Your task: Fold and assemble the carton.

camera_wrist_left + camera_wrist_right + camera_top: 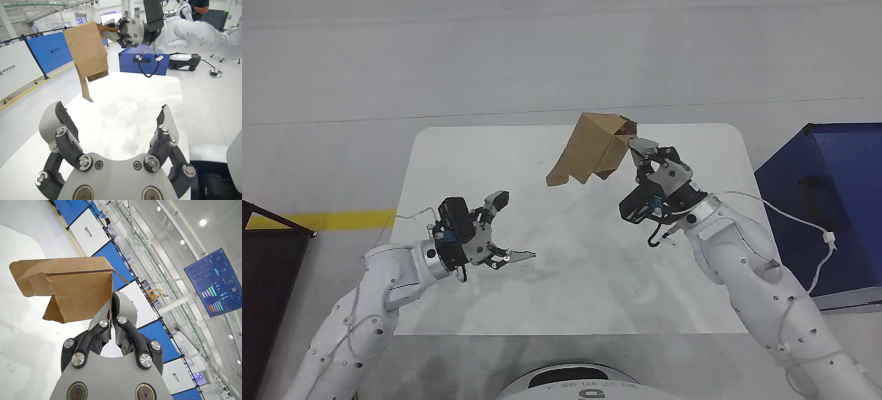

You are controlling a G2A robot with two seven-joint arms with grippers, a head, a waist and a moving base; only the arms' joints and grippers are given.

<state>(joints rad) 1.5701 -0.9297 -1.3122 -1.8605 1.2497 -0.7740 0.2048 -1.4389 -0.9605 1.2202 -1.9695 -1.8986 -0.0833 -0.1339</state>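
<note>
Right tool (636, 149), seen from the top view, pinches one edge of the brown carton (592, 150), which is held partly folded over the far side of the white tabletop (572, 285). Left tool (514, 227) hangs over the tabletop's near left part, fingers spread wide with nothing between them, well apart from the carton. A blue bin (832, 200) stands beside the tabletop on the right arm's side.

From the left wrist view, the left tool (111, 107) shows its two ribbed pads (66, 121) splayed apart over bare tabletop (132, 91). Beyond it, the carton (87, 47) hangs in the air, gripped at an upper corner by the right tool (106, 31). A narrow flap (84, 89) dangles from the carton's underside toward the tabletop's far edge; whether its tip touches cannot be told. The blue bin (145, 60) sits behind.

From the right wrist view, the right tool (112, 297) is pressed together on a thin cardboard wall of the carton (75, 283), whose open panels and loose flaps extend away from the fingers above the tabletop (22, 332). A wall screen (213, 283) hangs in the hall behind.
</note>
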